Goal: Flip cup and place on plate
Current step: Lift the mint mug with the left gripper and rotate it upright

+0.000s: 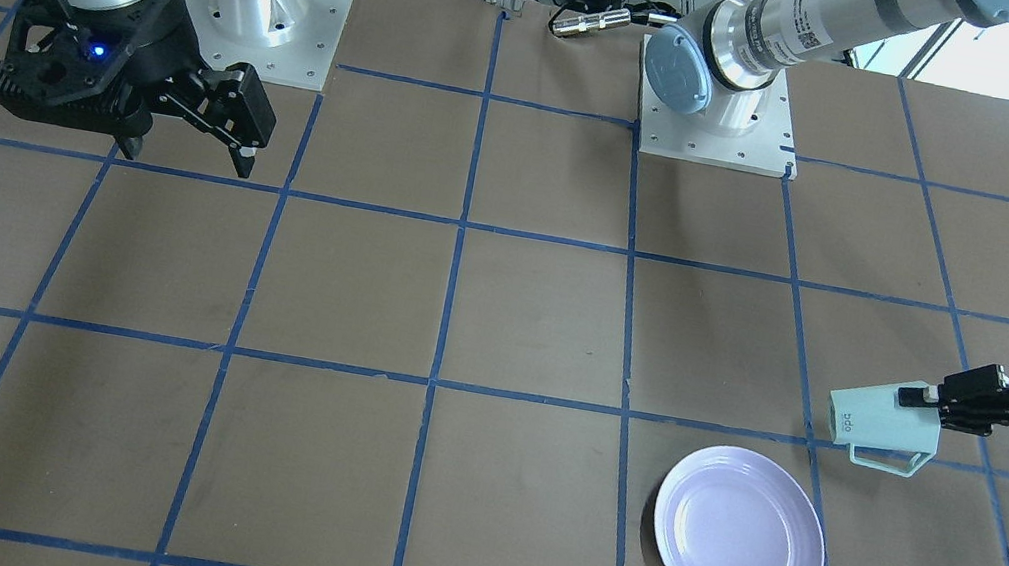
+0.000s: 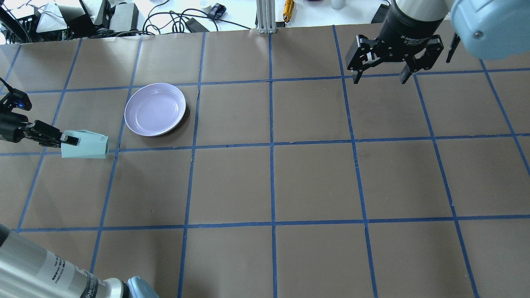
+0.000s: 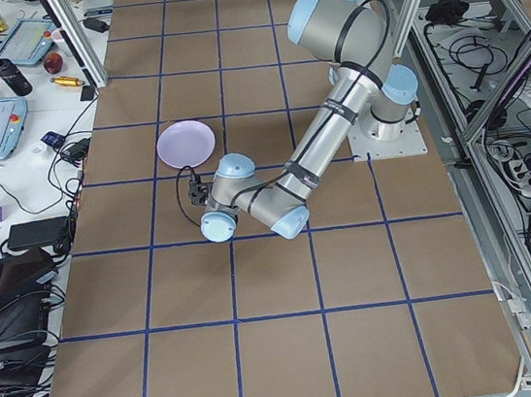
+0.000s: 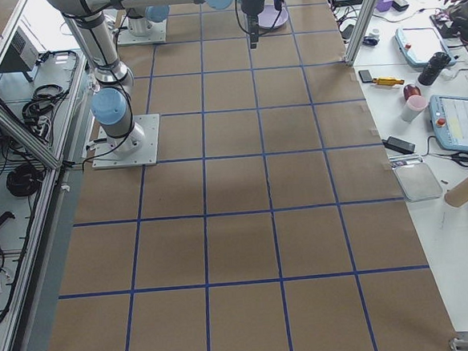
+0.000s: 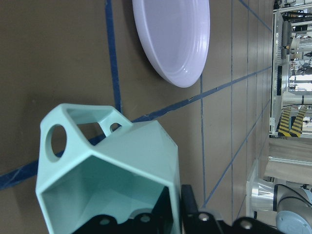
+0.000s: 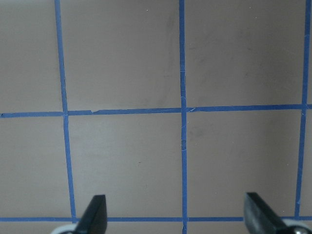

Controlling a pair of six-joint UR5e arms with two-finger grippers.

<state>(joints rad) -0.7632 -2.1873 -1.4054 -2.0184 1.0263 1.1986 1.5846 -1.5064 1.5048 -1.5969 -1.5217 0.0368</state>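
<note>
The mint-green cup (image 1: 877, 423) hangs on its side, base with label pointing toward the table's middle and handle (image 1: 891, 461) turned down toward the table. My left gripper (image 1: 920, 397) is shut on the cup's rim wall, one finger inside the mouth and one outside (image 5: 187, 200). The cup is held clear of the table. The cup also shows in the overhead view (image 2: 87, 145) and the left wrist view (image 5: 112, 165). The lavender plate (image 1: 738, 536) lies empty on the table close beside the cup (image 2: 155, 109). My right gripper (image 2: 379, 78) is open and empty, far off.
Brown paper with a blue tape grid covers the table (image 2: 273, 182). The two arm bases (image 1: 262, 22) stand at the robot's edge. Cables and gear (image 2: 103, 16) lie beyond the far edge. The right wrist view shows only bare grid under the open fingers (image 6: 95, 217).
</note>
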